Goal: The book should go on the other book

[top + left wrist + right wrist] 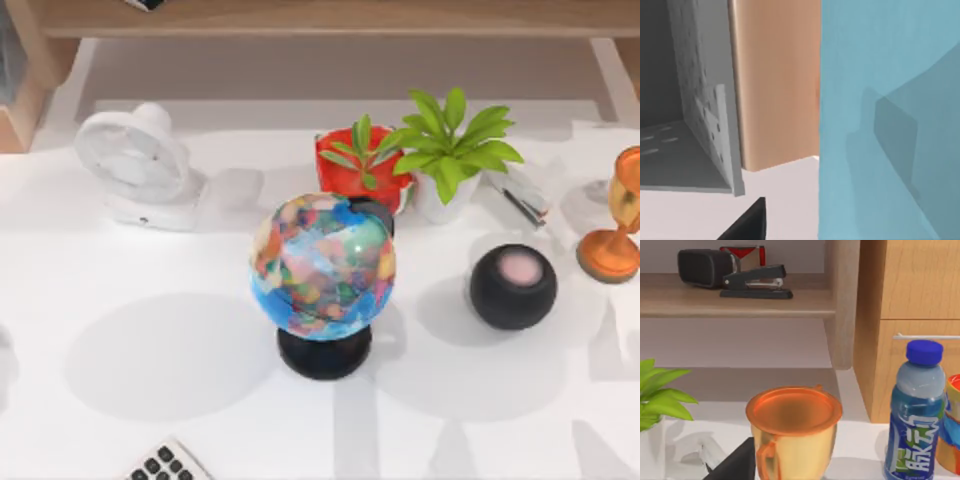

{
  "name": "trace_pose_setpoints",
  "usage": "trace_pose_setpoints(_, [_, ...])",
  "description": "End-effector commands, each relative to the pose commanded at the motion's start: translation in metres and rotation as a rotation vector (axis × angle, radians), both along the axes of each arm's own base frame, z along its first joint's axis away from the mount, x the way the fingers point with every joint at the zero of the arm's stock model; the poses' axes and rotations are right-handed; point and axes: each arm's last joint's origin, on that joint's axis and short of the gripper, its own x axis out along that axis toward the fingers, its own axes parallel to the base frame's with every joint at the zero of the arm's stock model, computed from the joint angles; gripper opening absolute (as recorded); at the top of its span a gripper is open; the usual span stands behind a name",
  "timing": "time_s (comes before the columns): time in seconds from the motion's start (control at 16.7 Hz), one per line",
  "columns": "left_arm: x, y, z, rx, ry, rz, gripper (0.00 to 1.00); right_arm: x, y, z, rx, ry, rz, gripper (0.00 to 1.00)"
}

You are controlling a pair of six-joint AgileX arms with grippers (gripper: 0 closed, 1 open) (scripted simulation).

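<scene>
L wrist: blue book (890,120) at 3 o'clock | stiff, slick, grab by spine edge | grip state: can't tell

Surfaces: mostly smooth, mixed sheen.
Globe (322,263) glossy; cup (793,432) polished coppery metal; shelf (735,302) matt wood; bottle (914,412) clear plastic; table (140,300) matt white.

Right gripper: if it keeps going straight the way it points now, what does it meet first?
Most likely the orange cup, which sits dead ahead and close in the right wrist view. The bottle stands off to one side of that line, and the shelf with the stapler is farther back. Depth is a guess.
</scene>
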Motion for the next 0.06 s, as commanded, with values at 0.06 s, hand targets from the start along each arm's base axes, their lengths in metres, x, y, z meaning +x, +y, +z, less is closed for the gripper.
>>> trace_pose_setpoints(0.06, [0.0,0.0,0.0,0.0,0.0,0.0,1.0,0.0,0.0,0.0,0.0,0.0,0.0,1.0])
